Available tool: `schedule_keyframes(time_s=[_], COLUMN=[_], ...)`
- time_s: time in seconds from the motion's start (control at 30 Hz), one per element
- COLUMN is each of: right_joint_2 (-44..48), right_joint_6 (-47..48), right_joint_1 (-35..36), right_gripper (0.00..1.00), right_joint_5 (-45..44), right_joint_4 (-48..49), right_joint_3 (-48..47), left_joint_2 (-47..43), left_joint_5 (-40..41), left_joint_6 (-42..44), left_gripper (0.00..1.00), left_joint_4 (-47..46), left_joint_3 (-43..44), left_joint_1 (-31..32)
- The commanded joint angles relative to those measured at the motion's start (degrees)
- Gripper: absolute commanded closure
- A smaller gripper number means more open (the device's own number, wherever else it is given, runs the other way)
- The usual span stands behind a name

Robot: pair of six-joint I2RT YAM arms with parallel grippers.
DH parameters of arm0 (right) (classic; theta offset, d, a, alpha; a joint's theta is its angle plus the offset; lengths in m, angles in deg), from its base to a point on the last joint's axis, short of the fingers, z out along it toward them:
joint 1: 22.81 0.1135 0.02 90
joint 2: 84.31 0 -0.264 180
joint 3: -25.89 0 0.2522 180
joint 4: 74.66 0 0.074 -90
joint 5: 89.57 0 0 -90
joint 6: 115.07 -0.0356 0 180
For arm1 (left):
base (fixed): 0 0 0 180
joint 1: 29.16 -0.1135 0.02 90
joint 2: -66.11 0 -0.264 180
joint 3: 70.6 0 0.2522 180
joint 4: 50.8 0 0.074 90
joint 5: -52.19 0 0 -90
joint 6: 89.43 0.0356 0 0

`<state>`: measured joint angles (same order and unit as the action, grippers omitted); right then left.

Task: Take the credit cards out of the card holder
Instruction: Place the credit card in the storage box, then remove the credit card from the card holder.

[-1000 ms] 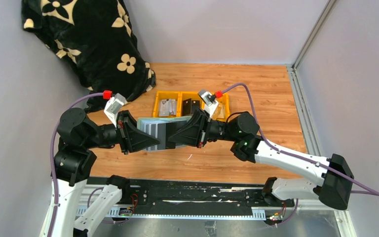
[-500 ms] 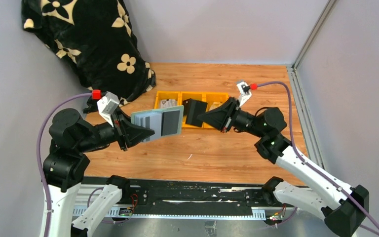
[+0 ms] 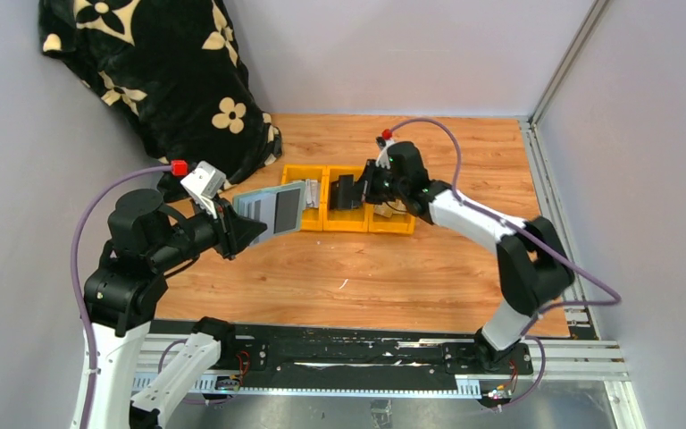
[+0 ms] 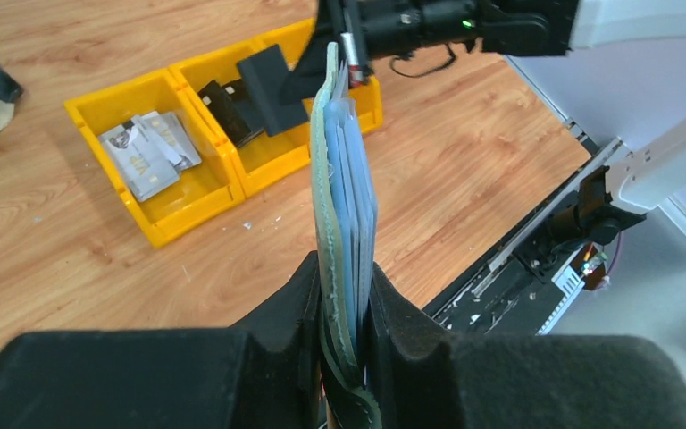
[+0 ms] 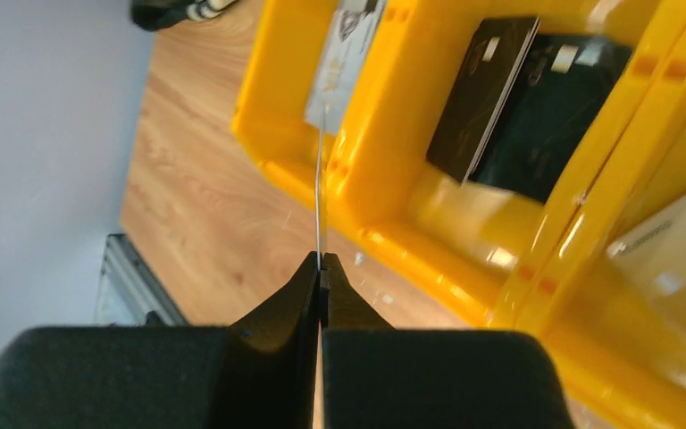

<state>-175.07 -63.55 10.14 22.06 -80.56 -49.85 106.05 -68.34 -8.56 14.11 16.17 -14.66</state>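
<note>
Card holder (image 4: 339,179) is being clamped on edge in my left gripper (image 4: 344,290), nearer the table's (image 3: 366,277) left edge; my right gripper (image 5: 320,268), pinching one card (image 4: 272,76), is hovering over bins (image 3: 348,223) to its right

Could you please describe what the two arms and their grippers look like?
The left arm and right arm mix white links with bulky black joints. The left gripper and right gripper each have two black wedge-shaped fingers. A purple cable with a red connector runs to each wrist; the left wrist carries a white camera block.
</note>
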Motion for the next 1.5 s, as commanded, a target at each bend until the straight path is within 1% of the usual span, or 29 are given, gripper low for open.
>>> schedule_keyframes(time_s=[0.0,0.17,0.37,0.4,0.47,0.53,0.57,0.63,0.7,0.73,0.77,0.8,0.83,0.93,1.0,1.07,1.1,1.17,1.23,1.33,1.4,1.47], right_joint_2=[-8.77,-19.54,-24.51,-24.93,-25.12,-23.92,-22.65,-19.05,-14.16,-9.99,-7.77,-3.61,-1.45,9.7,17.08,23.48,26.17,30.06,31.83,30.87,28.87,26.34], right_joint_6=[5.27,5.7,6.46,6.6,6.91,7.66,8.27,9.14,9.47,9.02,8.52,7.82,6.86,3.56,0.02,-3.64,-5.25,-7.43,-8.4,-7.44,-7.5,-8.52], right_joint_1=[-0.43,-0.26,0.35,0.43,0.52,0.77,0.98,1.5,2.14,2.4,2.66,3.13,3.48,4.27,4.99,5.89,6.76,9.13,12.71,18.53,20.31,21.39], right_gripper=[1.0,1.0,1.0,0.97,0.85,0.67,0.6,0.53,0.49,0.46,0.41,0.3,0.27,0.25,0.25,0.24,0.24,0.24,0.23,0.23,0.23,0.23], right_joint_5=[-4.44,-5.45,-10.49,-11.02,-12.73,-14.6,-15.28,-15.95,-15.21,-14.27,-13.28,-11.99,-10.44,-4.39,-0.11,4.09,5.8,7.69,8.17,5.77,3.87,1.72], right_joint_4=[-6.16,-9.09,-11.79,-12.11,-13.89,-15.22,-15.41,-15.58,-14.45,-12.46,-10.79,-7.49,-5.96,1.57,11.72,22.7,27.05,34.03,40.52,47.12,50.42,57.87], right_joint_3=[-10.98,-18.87,-22.87,-23.16,-24.09,-24.21,-24.02,-23.3,-21.36,-19.8,-17.86,-15.81,-13.96,-7.45,1.15,7.02,10.84,15.04,17.92,19.86,20.24,21.14], left_joint_2=[-1.23,-2.13,-2.54,-2.51,-2.26,-2.19,-2.11,-1.87,-1.67,-1.68,-1.8,-2.1,-2.45,-3.32,-3.12,-2.66,-2.37,-2.51,-3.09,-3.6,-3.36,-3.25], left_joint_5=[0.64,-0.62,-1.7,-2.18,-2.91,-3.72,-4.2,-5.3,-6.31,-6.9,-7.13,-7.7,-8.0,-7.83,-7.42,-7.11,-7.11,-7.08,-7.34,-8.83,-10.98,-13.33], left_joint_6=[1.91,2.01,1.96,1.92,1.61,1.48,1.48,1.15,0.33,-0.32,-0.98,-1.96,-3.14,-6.83,-8.97,-10.96,-11.8,-13.43,-14.87,-16.81,-18.03,-19.73], left_gripper=[1.0,1.0,1.0,1.0,1.0,1.0,1.0,1.0,1.0,1.0,1.0,1.0,1.0,1.0,1.0,1.0,1.0,1.0,1.0,1.0,1.0,1.0], left_joint_4=[0.23,0.6,1.01,1.02,0.97,0.96,0.94,0.84,0.03,-0.69,-1.86,-3.3,-5.41,-11.51,-14.55,-16.67,-18.02,-19.85,-22.62,-24.91,-25.01,-25.17], left_joint_3=[-0.07,0.47,1.05,1.15,1.48,1.75,1.93,2.11,2.26,2.16,2.05,1.71,1.04,-0.45,-0.83,-0.85,-0.82,-1.21,-1.96,-2.29,-1.69,-1.3], left_joint_1=[0.35,0.32,0.35,0.33,0.31,0.35,0.35,0.34,0.35,0.35,0.32,0.35,0.35,0.34,0.35,0.35,0.35,0.35,0.35,0.35,0.35,0.33])
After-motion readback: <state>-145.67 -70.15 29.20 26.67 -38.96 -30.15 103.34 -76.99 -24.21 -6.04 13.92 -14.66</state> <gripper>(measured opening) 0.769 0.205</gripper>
